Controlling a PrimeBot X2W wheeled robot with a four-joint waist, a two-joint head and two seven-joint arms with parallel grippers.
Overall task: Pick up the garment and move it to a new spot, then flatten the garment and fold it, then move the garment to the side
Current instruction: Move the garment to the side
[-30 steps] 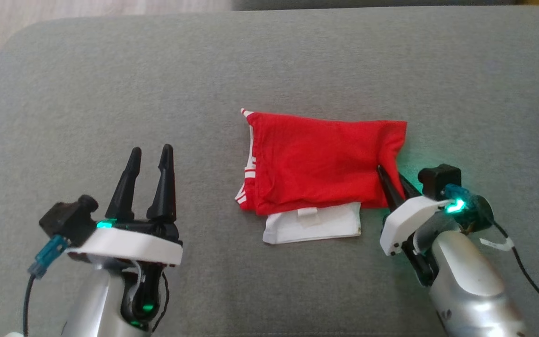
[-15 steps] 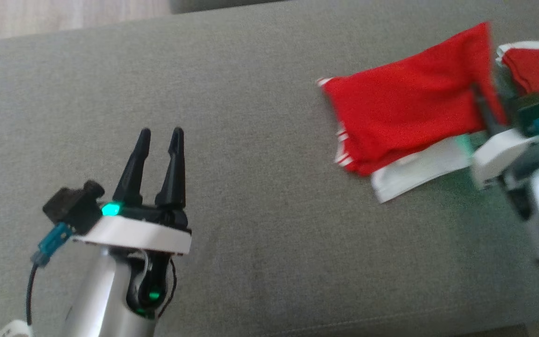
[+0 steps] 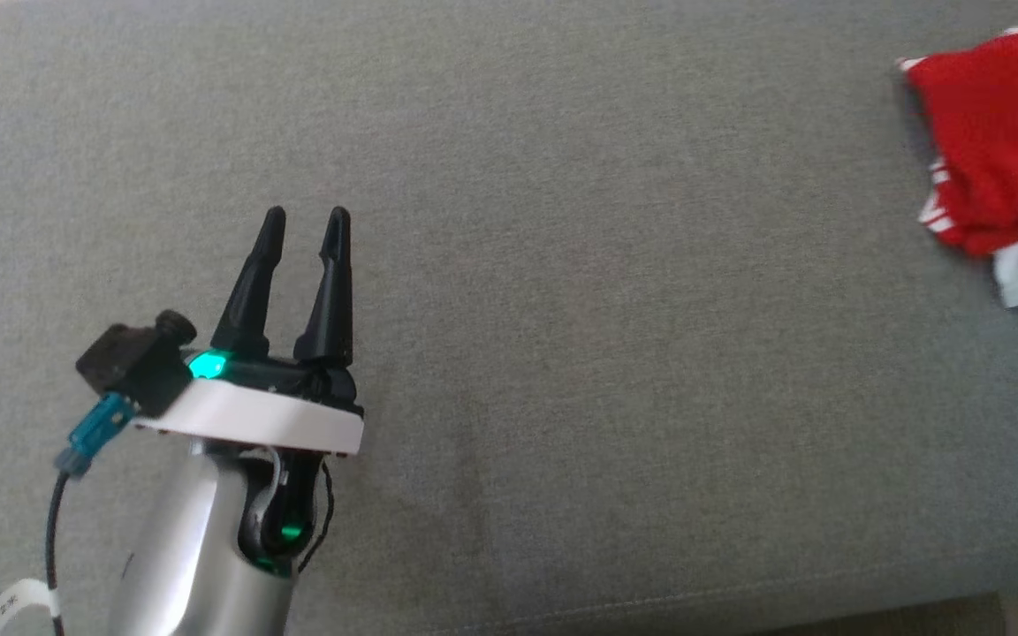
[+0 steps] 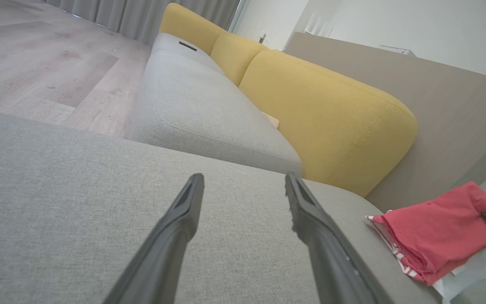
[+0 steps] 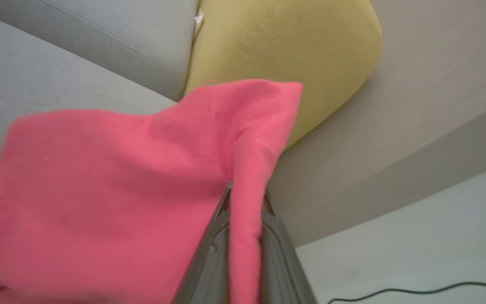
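The folded red garment (image 3: 999, 141) is held up in the air at the far right of the grey cushion (image 3: 562, 309), one edge pinched in the closed right tool (image 5: 245, 198); the left tool (image 3: 307, 216) hovers open at the near left, well apart from it

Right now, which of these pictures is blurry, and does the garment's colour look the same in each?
Head view: left tool crisp, garment slightly smeared at the right edge, strong red. Left wrist view: sofa sharp, the tool's own fingers soft up close, garment paler, pinkish. Right wrist view: blurriest, garment edges smeared, washed-out pink.
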